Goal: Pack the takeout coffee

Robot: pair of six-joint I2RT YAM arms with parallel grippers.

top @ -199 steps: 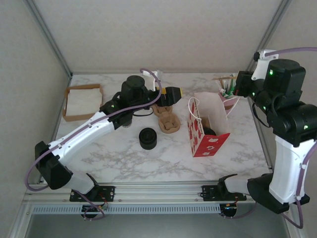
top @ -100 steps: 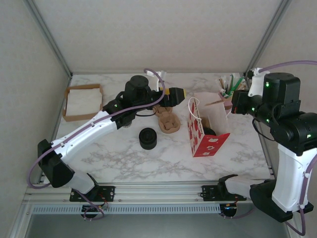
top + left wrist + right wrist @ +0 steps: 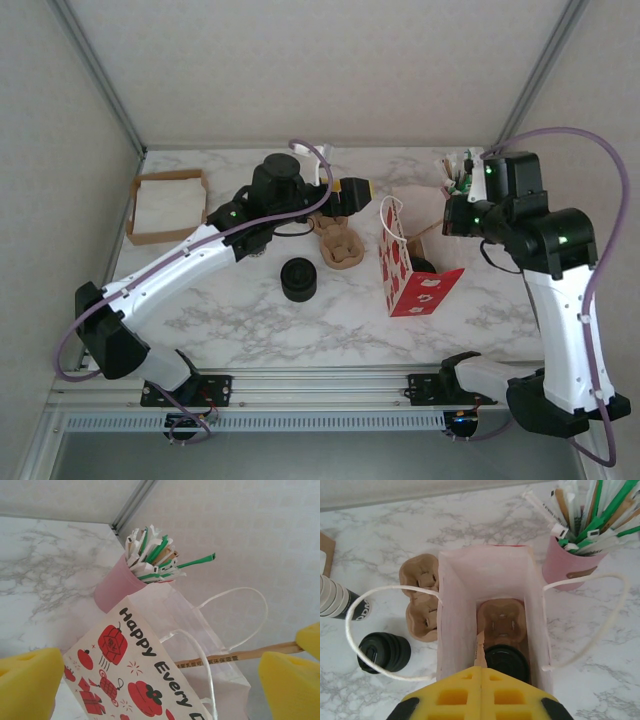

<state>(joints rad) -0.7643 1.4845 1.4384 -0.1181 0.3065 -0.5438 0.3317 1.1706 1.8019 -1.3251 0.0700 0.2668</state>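
Since the coffee (image 3: 423,266) is already down inside the bag (image 3: 400,278) in the top view, this looks nearly done to me: you can just make out its dark lid in the bag's mouth, on the right half of the table (image 3: 250,310). The right arm (image 3: 560,250) leans over the bag from the right. The left end effector (image 3: 358,190) sits just left of the bag's handles, near the spare carrier (image 3: 338,245), and the lid stack (image 3: 298,279) is closer to the bases. In the left wrist view, the yellow pads (image 3: 27,682) are spread wide with nothing gripped. They face the printed side of the bag with the straw cup (image 3: 117,585) behind it, and the bag wall hides the coffee. In the right wrist view, the right end effector (image 3: 481,695) is clenched, pads pressed together on a thin brown paper-wrapped stick. The coffee is just ahead of it and lower down. It stands upright, lid up, in the near slot of the inner carrier (image 3: 502,617), and the far slot is empty. So the right arm is clearly the nearer one, and the way in or out is straight along the cup's vertical axis. I'd watch those string handles.
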